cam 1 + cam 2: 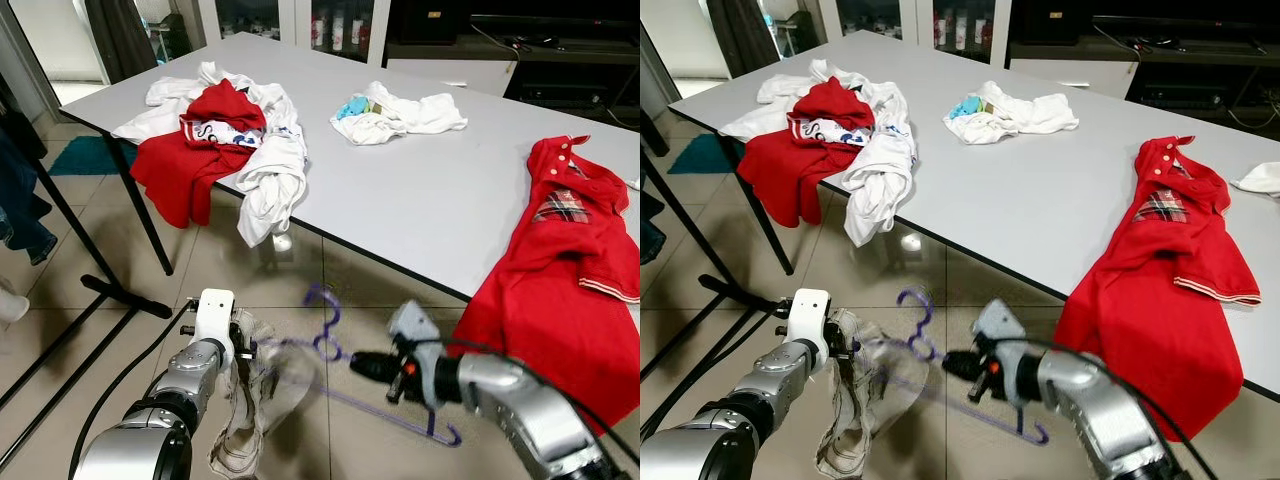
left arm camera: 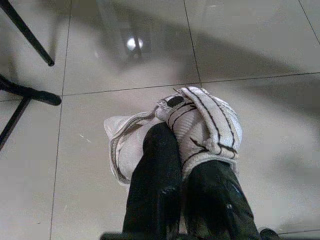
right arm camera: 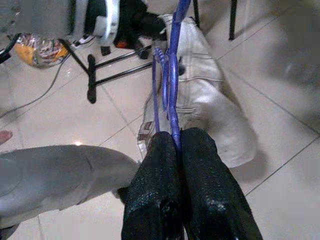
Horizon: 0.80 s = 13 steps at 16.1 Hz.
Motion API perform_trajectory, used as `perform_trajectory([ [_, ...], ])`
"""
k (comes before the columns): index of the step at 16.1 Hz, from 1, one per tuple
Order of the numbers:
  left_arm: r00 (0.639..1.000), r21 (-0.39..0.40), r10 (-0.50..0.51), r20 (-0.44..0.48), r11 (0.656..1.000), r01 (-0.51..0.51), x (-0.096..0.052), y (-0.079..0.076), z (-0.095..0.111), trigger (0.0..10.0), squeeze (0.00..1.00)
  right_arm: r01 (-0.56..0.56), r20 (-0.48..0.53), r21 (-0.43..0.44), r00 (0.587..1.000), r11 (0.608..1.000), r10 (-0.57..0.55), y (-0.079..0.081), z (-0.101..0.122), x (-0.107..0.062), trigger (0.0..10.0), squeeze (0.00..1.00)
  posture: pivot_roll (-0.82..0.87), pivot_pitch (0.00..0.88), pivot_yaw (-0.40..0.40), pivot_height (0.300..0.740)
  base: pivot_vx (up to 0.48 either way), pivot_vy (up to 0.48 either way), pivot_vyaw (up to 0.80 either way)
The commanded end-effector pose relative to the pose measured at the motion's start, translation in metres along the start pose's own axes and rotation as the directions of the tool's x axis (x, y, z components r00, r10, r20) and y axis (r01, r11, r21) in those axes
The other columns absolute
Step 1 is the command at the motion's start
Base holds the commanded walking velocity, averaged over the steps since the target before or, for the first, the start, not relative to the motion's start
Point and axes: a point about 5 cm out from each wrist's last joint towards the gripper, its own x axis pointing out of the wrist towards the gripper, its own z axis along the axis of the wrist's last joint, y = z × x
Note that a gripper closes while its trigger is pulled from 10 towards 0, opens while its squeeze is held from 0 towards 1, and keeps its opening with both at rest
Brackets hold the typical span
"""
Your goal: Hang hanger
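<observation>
The purple hanger (image 1: 335,345) hangs in the air above the tiled floor (image 1: 250,265), in front of the near edge of the grey counter (image 1: 420,190). It is thin wire or plastic, and its long axis runs from the curled hook at about 10 o'clock down to the lower bar end at about 4 o'clock in the left eye view, with the hook pointing up and away toward the counter. The right gripper (image 1: 352,366) has its two black, rough-textured fingers (image 3: 160,180) pressed together on the hanger's neck, so the hook sticks out beyond the fingertips and the bar trails back beneath the silver forearm. A whitish garment (image 1: 255,400) with dark seam lines, soft and crumpled, droops from the left gripper toward the floor. The left gripper (image 2: 182,165), at about 9 o'clock from the right one, pinches a bunched fold of this same cloth between its closed fingers. On the counter lie a red polo shirt (image 1: 570,270) with a plaid collar lining, draped over the edge at about 3 o'clock, a heap of red and white clothes (image 1: 225,140) at about 11 o'clock, and a small white bundle (image 1: 395,112) near 12 o'clock. A black metal rack leg (image 1: 110,290) stands on the floor at the left.
</observation>
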Motion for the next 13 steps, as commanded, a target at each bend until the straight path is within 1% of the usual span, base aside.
perform_trajectory([
  [1, 0.999, 0.01, -0.007, 0.05, 1.0, 0.006, 0.002, 0.0, 0.015, 10.0, 0.0, -0.006, 0.007, -0.024, 1.0, 1.0, 0.006, 0.002, 0.006, 0.001, 10.0, 0.0, -0.14, 0.0, 0.051, 0.74, 0.0, 0.0, 0.0],
  [3, 0.999, 0.01, -0.003, 0.054, 1.0, 0.002, 0.002, 0.002, 0.016, 10.0, 0.0, 0.006, -0.013, -0.012, 1.0, 1.0, -0.007, 0.001, 0.002, 0.009, 10.0, 0.0, -0.13, 0.0, 0.052, 0.74, 0.0, 0.0, 0.0],
  [6, 0.999, 0.009, 0.001, 0.054, 1.0, -0.002, 0.002, 0.003, 0.016, 10.0, 0.0, 0.046, -0.023, 0.006, 0.999, 0.999, -0.046, -0.001, 0.003, 0.018, 10.0, 0.0, -0.14, 0.0, 0.055, 0.74, 0.0, 0.0, 0.0],
  [8, 0.997, 0.003, -0.014, 0.071, 1.0, 0.013, 0.003, -0.003, 0.021, 10.0, 0.0, 0.102, -0.052, 0.012, 0.993, 0.995, -0.101, -0.007, 0.002, 0.025, 10.0, 0.0, -0.14, 0.0, 0.055, 0.74, 0.0, 0.0, 0.0],
  [10, 0.996, -0.001, -0.031, 0.089, 1.0, 0.031, 0.004, -0.008, 0.027, 10.0, 0.0, 0.123, -0.063, 0.014, 0.991, 0.992, -0.121, -0.011, 0.001, 0.026, 10.0, 0.0, -0.13, 0.0, 0.053, 0.74, 0.0, 0.0, 0.0],
  [11, 0.994, 0.007, -0.044, 0.104, 0.999, 0.043, 0.005, -0.012, 0.031, 10.0, 0.0, 0.139, -0.071, 0.014, 0.988, 0.99, -0.137, -0.015, -0.001, 0.023, 10.0, 0.0, -0.13, 0.0, 0.052, 0.74, 0.0, 0.0, 0.0],
  [13, 0.993, 0.018, -0.051, 0.106, 0.999, 0.049, 0.005, -0.012, 0.032, 10.0, 0.0, 0.154, -0.074, 0.02, 0.986, 0.988, -0.152, -0.019, -0.004, 0.015, 10.0, 0.0, -0.13, 0.0, 0.052, 0.74, 0.0, 0.0, 0.0],
])
